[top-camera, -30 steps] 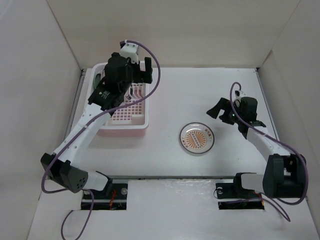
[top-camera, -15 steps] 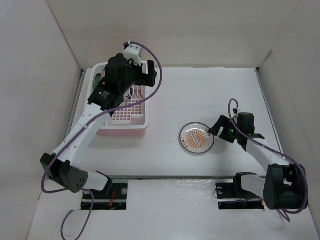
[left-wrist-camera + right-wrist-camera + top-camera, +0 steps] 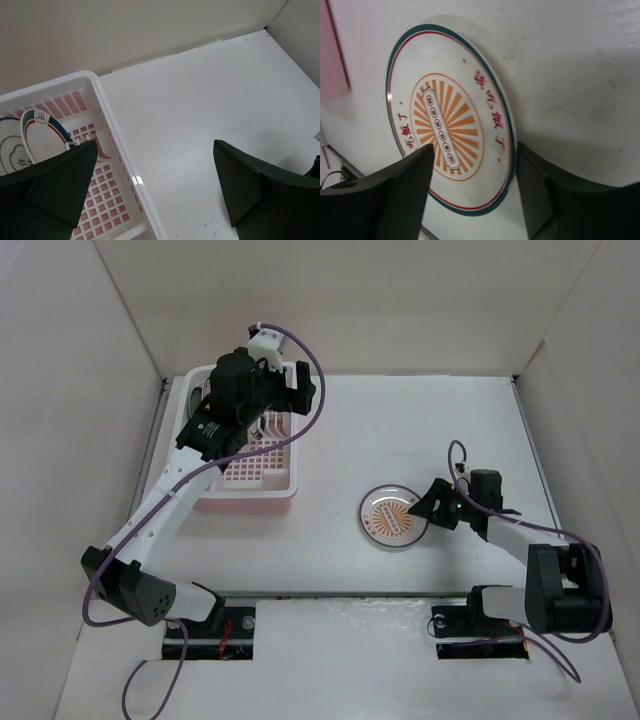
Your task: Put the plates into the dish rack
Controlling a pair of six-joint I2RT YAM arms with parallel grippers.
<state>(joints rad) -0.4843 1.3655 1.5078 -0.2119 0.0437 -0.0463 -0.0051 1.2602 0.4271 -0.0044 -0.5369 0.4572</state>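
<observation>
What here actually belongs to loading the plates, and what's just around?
Belongs to the job:
sunburst plate on the table
dish rack
plates standing in it
right claw, open at the sunburst plate's edge
left claw, open over the rack

Just around:
purple cables
white walls

- Dish rack [image 3: 114,127]: glossy pink and white plastic, with a bright glint on the rim.
- Plate [image 3: 450,120]: smooth, shiny glazed face with printed colours.
- Counter [image 3: 200,110]: white, matt, faintly grained and scuffed.
- Left hand [image 3: 155,170]: dark, matt, plastic-looking.
</observation>
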